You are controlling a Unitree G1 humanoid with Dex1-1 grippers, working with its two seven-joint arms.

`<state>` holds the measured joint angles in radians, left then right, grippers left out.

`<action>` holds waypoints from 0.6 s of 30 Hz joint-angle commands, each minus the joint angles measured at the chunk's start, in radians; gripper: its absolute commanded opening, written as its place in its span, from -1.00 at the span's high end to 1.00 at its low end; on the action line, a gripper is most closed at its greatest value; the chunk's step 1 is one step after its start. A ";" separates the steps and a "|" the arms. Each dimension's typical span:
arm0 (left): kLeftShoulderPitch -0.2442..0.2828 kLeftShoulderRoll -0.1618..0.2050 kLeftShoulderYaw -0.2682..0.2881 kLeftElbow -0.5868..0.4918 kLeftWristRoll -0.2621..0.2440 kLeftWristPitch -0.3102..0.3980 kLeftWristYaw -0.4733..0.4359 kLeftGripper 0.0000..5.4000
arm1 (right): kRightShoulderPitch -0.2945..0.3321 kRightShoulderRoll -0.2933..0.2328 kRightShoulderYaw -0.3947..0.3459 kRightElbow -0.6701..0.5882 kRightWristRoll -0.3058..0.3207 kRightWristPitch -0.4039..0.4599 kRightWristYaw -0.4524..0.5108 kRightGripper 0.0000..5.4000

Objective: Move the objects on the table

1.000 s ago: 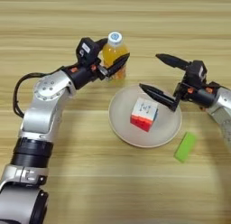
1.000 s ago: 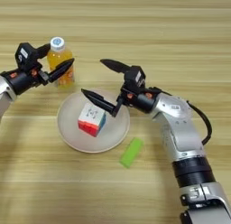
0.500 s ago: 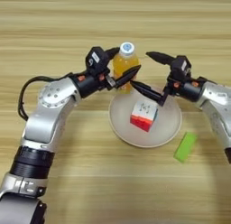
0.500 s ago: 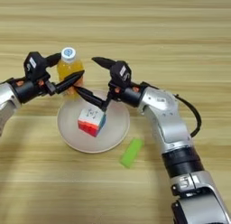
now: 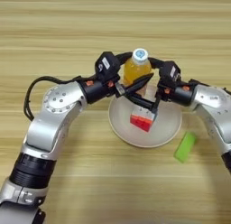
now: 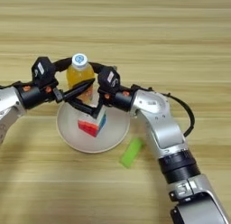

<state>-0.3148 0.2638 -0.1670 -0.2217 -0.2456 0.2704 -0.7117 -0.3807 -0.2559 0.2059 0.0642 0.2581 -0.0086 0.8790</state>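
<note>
My left gripper (image 5: 140, 67) is shut on a small orange-drink bottle (image 5: 134, 72) with a white cap (image 5: 140, 55), holding it upright over the far rim of the plate. My right gripper (image 5: 137, 79) is open, one black finger behind the bottle's neck and the other in front of its base, above the cube. The multicoloured white-faced puzzle cube (image 5: 142, 119) rests in the middle of the round cream plate (image 5: 118, 128). A light green rectangular block (image 5: 186, 147) lies on the table just right of the plate.
The light wooden table (image 5: 90, 182) fills the view. My left arm reaches in from the lower left, trailing a black cable (image 5: 32, 94). My right arm comes from the right, passing just above the green block (image 6: 132, 151).
My left gripper carried the bottle to the right, up to the plate's far rim. My right gripper swung left from beside the plate and now straddles the bottle.
</note>
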 commanded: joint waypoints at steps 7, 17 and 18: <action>0.016 0.000 -0.015 -0.088 -0.024 0.051 0.016 -0.27 | 0.072 -0.032 0.012 -0.146 0.022 0.067 -0.002 -0.56; 0.079 0.021 -0.027 -0.171 -0.067 0.073 0.002 -0.27 | 0.158 -0.049 -0.007 -0.265 0.062 0.121 -0.042 -0.27; 0.084 0.023 -0.030 -0.177 -0.070 0.072 -0.001 -0.27 | 0.166 -0.050 -0.008 -0.274 0.063 0.124 -0.045 -0.27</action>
<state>-0.2249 0.2814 -0.1992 -0.3685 -0.2942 0.3401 -0.7112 -0.2268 -0.3025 0.1912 -0.1714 0.3029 0.1022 0.8327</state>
